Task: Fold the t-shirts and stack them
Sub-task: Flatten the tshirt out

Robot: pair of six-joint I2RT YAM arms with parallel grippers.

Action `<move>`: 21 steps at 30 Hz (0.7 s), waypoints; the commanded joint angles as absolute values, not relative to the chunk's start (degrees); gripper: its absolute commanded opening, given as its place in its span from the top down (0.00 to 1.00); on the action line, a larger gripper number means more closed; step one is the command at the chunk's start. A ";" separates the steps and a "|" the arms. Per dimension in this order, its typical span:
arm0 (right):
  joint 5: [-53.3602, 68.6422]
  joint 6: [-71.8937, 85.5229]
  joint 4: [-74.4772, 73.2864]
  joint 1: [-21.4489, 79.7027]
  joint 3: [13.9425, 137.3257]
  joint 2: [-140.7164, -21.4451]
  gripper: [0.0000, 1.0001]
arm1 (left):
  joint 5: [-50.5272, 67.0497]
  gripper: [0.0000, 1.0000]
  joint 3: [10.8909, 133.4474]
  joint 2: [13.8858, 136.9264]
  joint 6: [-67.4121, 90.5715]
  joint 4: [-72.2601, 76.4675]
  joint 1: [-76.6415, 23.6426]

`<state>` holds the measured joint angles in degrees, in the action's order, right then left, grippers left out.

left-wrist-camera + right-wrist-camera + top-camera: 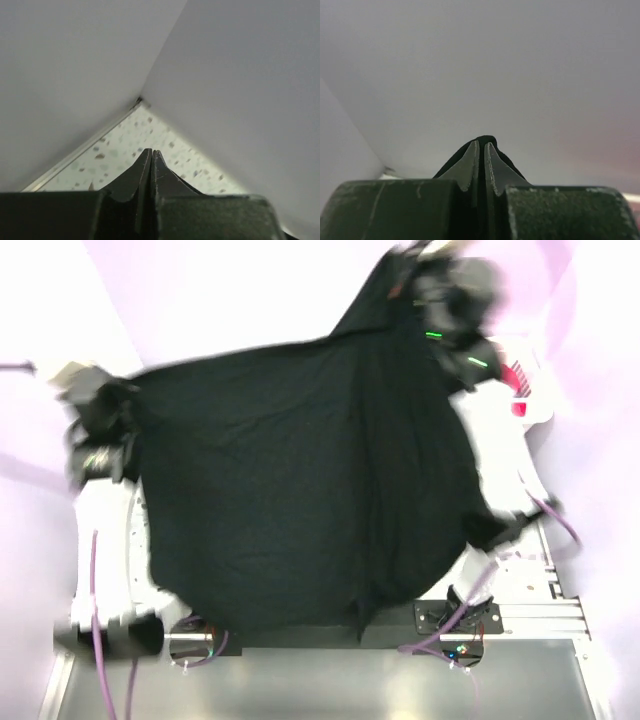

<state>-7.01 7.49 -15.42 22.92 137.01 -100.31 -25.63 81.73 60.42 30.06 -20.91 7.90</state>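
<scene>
Midair, black t-shirt (300,480) spread, gripped by left end effector (152,154), right end effector (482,145)

White shells cover the left arm (100,525) and right arm (495,445), with black joints and wrists. Purple cables (95,580) trail along them. Green lights (478,362) glow on the right wrist (blurred). The dark, scuffed fingers (132,180) taper to points.

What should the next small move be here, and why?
Probably lower both hands together to lay the shirt flat. The left hand and right hand are shut on its edges, and it is spread wide in the air between them, so it looks ready to set down.
</scene>
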 commanded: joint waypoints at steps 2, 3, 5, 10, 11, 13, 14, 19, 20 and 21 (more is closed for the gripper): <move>-10.28 8.17 -18.98 22.50 138.59 -117.57 1.00 | -25.84 0.82 74.28 71.87 25.23 -12.15 8.44; -10.46 8.78 -20.29 22.41 143.13 -120.73 0.92 | -26.19 0.70 74.09 74.59 24.79 -11.35 8.52; -9.15 12.02 -25.56 21.27 148.86 -129.94 0.61 | -24.71 0.35 76.71 83.46 23.73 -13.25 9.05; -5.19 15.21 -26.74 19.69 141.54 -127.73 0.01 | -14.25 0.22 90.26 95.27 23.29 -23.64 8.79; -4.40 14.42 -25.33 19.60 137.50 -124.92 0.01 | -12.93 0.22 89.92 94.93 23.29 -23.73 8.79; -3.08 13.89 -23.38 19.69 127.64 -118.50 0.01 | -9.94 0.21 87.90 93.09 23.90 -24.52 8.79; -2.21 13.63 -23.81 19.69 125.53 -116.91 0.01 | -8.97 0.20 86.85 92.29 24.17 -25.65 8.79; 4.47 14.41 -25.31 20.21 110.76 -107.41 0.01 | -0.28 0.19 76.13 86.41 27.59 -29.43 8.79; 5.35 14.50 -25.23 20.39 108.57 -106.10 0.01 | 1.04 0.19 73.16 85.87 28.21 -30.14 8.79; 5.88 14.68 -25.22 20.74 104.63 -105.04 0.01 | 2.79 0.19 71.73 85.35 28.65 -31.02 8.79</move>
